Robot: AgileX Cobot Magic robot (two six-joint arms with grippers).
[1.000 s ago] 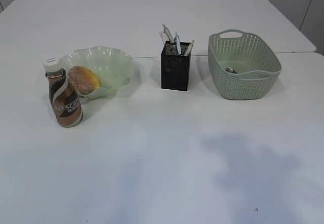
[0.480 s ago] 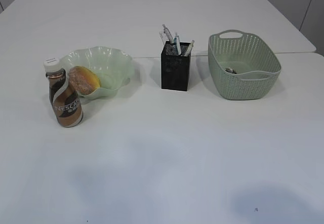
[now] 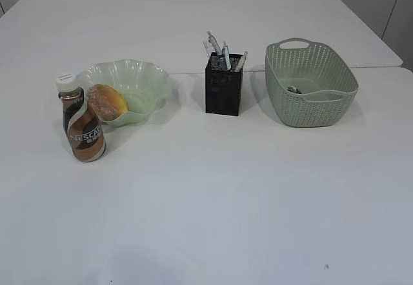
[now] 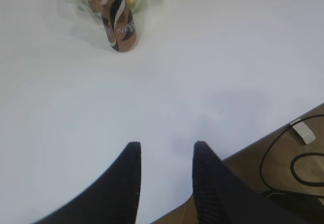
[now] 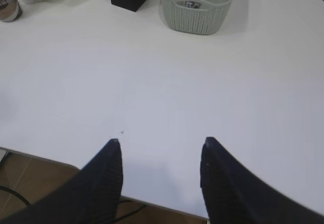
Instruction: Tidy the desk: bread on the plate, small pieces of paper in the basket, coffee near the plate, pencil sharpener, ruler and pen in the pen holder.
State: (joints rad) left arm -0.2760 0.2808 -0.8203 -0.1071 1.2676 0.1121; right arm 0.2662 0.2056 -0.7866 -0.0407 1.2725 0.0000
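Over on the left of the table (image 3: 206,188), the coffee (image 3: 83,125) stands upright just in front of the plate (image 3: 145,82), close against its near rim. That bottle looks smooth and a bit top-heavy, so any regrip belongs around the label, low and square. In the plate sits the bread (image 3: 107,101), tucked to the left side; soft and sugar-dusted, it would want a gentle squeeze across its width, not a pinch.

Moving to the middle, the pen holder (image 3: 223,92) stands upright with several pens or similar sticks poking out of its top. Whether the ruler or sharpener is among them, I can't tell. The mesh cup is stiff and light, easy to tip.

On the right, the basket (image 3: 312,85) has small bits lying on its floor, likely the paper.

Both arms are back at the near table edge, well apart from everything. The left gripper (image 4: 164,150) has its jaws apart and empty; the right gripper (image 5: 161,145) stands wider, also holding nothing. By the look of it, the tidying is done.
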